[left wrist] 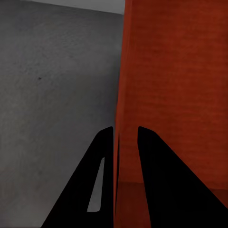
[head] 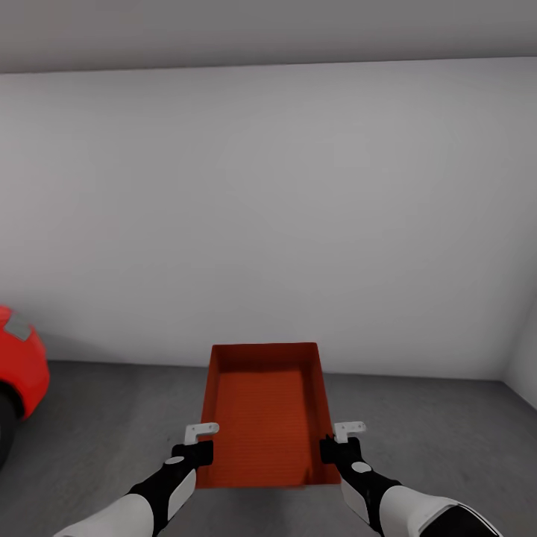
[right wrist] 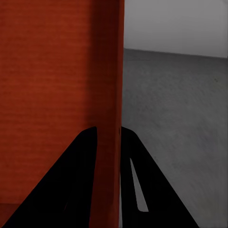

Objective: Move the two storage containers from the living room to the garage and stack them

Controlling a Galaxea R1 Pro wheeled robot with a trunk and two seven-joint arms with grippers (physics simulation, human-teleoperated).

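Note:
One orange-red storage container (head: 265, 410) hangs in front of me above the dark grey garage floor (head: 112, 425), its ribbed inside facing up. My left gripper (head: 200, 453) is shut on the container's left wall near the near corner. My right gripper (head: 334, 450) is shut on its right wall. In the left wrist view the thin wall (left wrist: 118, 142) runs between the two black fingers (left wrist: 102, 156). The right wrist view shows the same: the wall (right wrist: 116, 118) pinched between the fingers (right wrist: 88, 156). The tub looks level and lifted off the floor.
A plain white-grey wall (head: 268, 209) stands straight ahead. A rounded bright-red car (head: 19, 369) with a dark wheel sits at the left edge. Another wall corner (head: 522, 358) closes the right side. Bare concrete floor (right wrist: 175, 109) lies on both sides of the tub.

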